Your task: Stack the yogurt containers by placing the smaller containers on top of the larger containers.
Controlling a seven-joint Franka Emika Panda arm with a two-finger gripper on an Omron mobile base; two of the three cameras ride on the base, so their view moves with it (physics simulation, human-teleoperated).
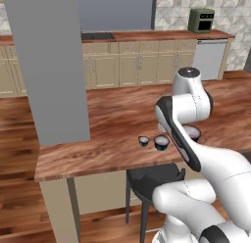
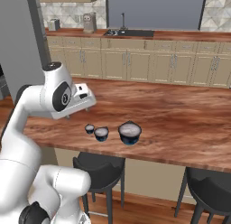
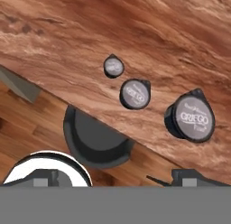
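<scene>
Partly hidden behind the arm, widest cup [image 1: 192, 133], claw [image 2: 85, 97] state unclear, nothing held.

The arm rose from the base, bent at the elbow, and extended forward with the wrist angled downward. The gripper [image 2: 89, 102] hung high, facing down; its jaw state was indeterminable.

The light is soft and even, bright like daytime, with no strong beam from any side. The wooden counter [image 2: 180, 128] has a gentle shine but no harsh glare. No dark shadows sit right under the three cups [image 3: 135, 94]. Everything looks a bit soft and grainy, like a computer drawing. The words on the cup lids are fuzzy. The edges do not bend.
</scene>
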